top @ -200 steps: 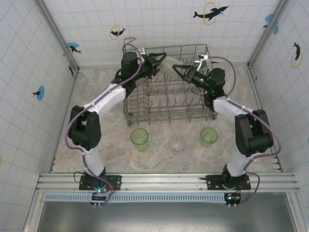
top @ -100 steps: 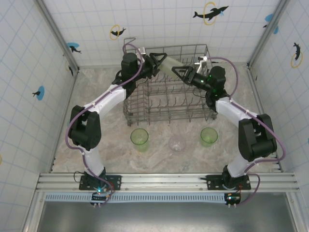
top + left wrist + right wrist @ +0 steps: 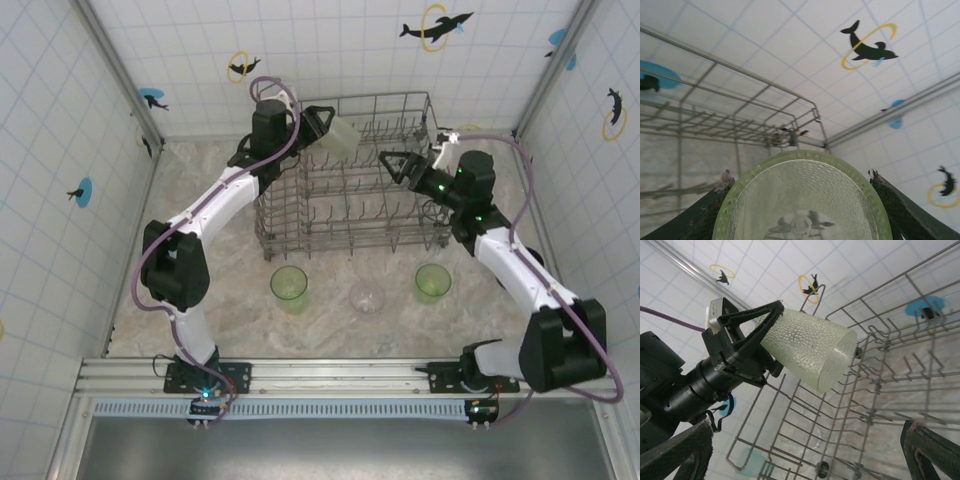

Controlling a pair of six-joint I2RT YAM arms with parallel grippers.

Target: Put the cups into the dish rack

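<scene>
Top external view: left gripper (image 3: 322,128) pinches a pale green cup (image 3: 343,138), tilted above the far left part of the dish rack (image 3: 345,243); right gripper (image 3: 391,167), spread and empty, hovers over the rack's right side. Step in hand: racking this cup; next, probably lowering it mouth-down between tines. A green cup (image 3: 288,283), clear cup (image 3: 367,296) and second green cup (image 3: 433,281) wait before the rack; the right gripper has drawn clear of the held cup.

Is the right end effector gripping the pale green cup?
No, the left end effector clamps the pale green cup; the right end effector is open and empty beside it.
</scene>
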